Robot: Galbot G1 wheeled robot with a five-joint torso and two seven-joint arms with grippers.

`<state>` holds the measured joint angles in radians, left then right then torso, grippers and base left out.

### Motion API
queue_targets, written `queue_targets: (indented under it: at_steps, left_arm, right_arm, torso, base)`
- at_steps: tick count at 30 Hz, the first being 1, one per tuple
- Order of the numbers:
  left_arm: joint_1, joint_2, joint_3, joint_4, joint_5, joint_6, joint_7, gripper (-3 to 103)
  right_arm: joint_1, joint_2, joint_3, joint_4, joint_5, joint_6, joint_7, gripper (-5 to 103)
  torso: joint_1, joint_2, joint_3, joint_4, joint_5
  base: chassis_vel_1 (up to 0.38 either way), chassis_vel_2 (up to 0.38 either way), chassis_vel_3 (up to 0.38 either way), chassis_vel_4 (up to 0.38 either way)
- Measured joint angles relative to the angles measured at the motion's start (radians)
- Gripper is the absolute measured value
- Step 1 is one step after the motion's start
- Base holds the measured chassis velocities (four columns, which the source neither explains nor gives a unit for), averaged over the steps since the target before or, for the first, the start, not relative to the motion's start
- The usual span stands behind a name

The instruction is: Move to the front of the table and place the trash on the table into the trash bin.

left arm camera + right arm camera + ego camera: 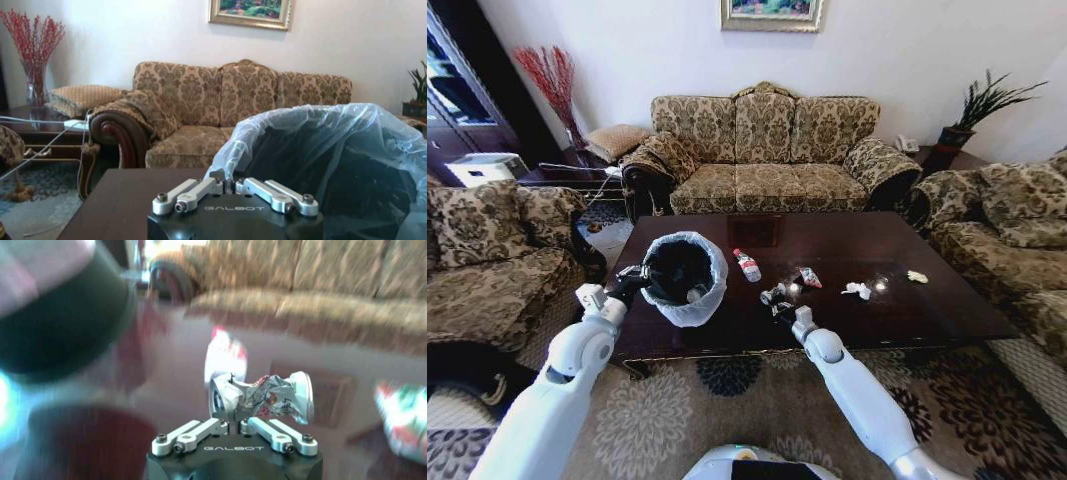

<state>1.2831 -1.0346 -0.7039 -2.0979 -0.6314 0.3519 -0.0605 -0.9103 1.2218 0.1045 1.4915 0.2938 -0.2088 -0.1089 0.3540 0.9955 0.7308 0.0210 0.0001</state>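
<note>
A living room with a plain white wall [897, 40] and a framed picture [772, 12] hung above a three-seat floral patterned sofa [762, 150]. Matching armchairs sit left [487, 255] and right [1012, 235]. A tall vase of red branches [552, 85] stands far left, a potted plant [972, 110] far right, possibly on a side table. Patterned carpet [727, 400] covers the floor.

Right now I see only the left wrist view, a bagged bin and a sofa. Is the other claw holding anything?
Observer: The right claw is shut on a crushed can.
Operator: Any trash left?
Observer: A red-capped bottle, a wrapper and paper wads lie on the table.
Operator: Where's the can from my bin?
Observer: Just right of the trash bin, which the left claw grips.
</note>
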Motion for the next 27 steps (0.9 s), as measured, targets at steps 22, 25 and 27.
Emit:
queue_targets:
  at_steps: [22, 25, 27]
  left_arm:
    - [-0.014, -0.045, 0.095, 0.000, 0.044, 0.034, -0.001, 3]
    - [-0.019, -0.048, 0.096, 0.001, 0.045, 0.041, -0.003, 3]
    - [-0.027, -0.049, 0.094, 0.001, 0.044, 0.048, -0.004, 3]
  right_arm:
    - [0.373, -0.135, -0.306, 0.557, 0.510, -0.123, 0.146, 2]
    - [0.380, -0.150, -0.386, 0.565, 0.518, -0.138, 0.154, 2]
    - [0.381, -0.162, -0.450, 0.565, 0.506, -0.140, 0.154, 2]
  torso:
    - [0.000, 0.000, 0.000, 0.0002, -0.0002]
    - [0.000, 0.000, 0.000, 0.0002, -0.0002]
    - [0.000, 0.000, 0.000, 0.0001, -0.0003]
  base:
    - [0.000, 0.000, 0.000, 0.000]
    - [0.000, 0.000, 0.000, 0.000]
    - [0.000, 0.000, 0.000, 0.000]
